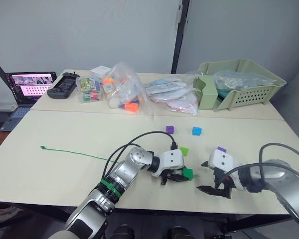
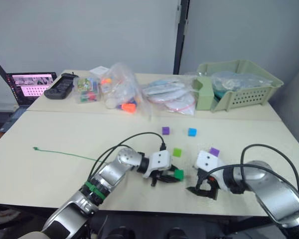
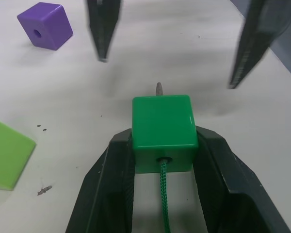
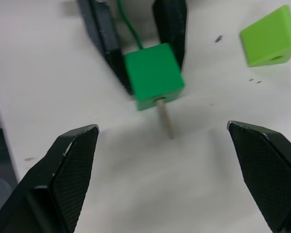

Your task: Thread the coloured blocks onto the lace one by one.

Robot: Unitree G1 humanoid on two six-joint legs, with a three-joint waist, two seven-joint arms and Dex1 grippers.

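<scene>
Green block on the lace tip, right claw lined up to pull it through

The left claw [image 3: 162,165] is clenched on the dark green block [image 3: 162,128] low over the tabletop [image 1: 65,129]; the lace [image 3: 163,204] enters its near hole and the pale tip [image 4: 166,120] pokes out the far side. The right claw [image 4: 167,160] faces it, spread wide and holding nothing. Best to close squarely on the tip alone, clear of the block, then draw straight along the hole's line while the left keeps the block level.

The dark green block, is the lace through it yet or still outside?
Through. The lace enters the dark green block on one face, and its pale tip sticks out the opposite face.
</scene>
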